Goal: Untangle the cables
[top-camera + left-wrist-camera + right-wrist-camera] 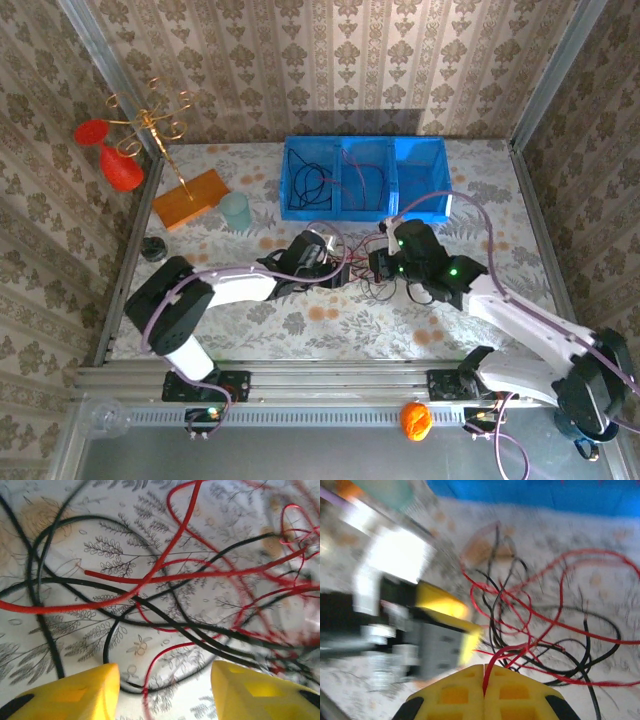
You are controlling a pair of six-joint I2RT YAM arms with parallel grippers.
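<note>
A tangle of thin red and black cables (pixel 352 270) lies on the floral tablecloth mid-table, between the two grippers. My left gripper (pixel 333 264) is at the tangle's left edge. In the left wrist view it (pixel 165 675) stands open just above the cloth, with a thin red cable (pixel 150 672) and a black loop (pixel 107 640) running between its yellow fingers (pixel 95 687), ungripped. My right gripper (pixel 379 263) is at the tangle's right edge. In the right wrist view it (pixel 483 669) is shut on a red cable (pixel 496 656) that rises from the closed pads.
A blue bin (pixel 420 165) with three compartments stands at the back, with a black cable (pixel 305 182) in its left compartment and another cable (pixel 366 178) in the middle one. An orange block (pixel 190 197), a teal cup (pixel 237 210) and red goblets (pixel 118 165) are at the back left.
</note>
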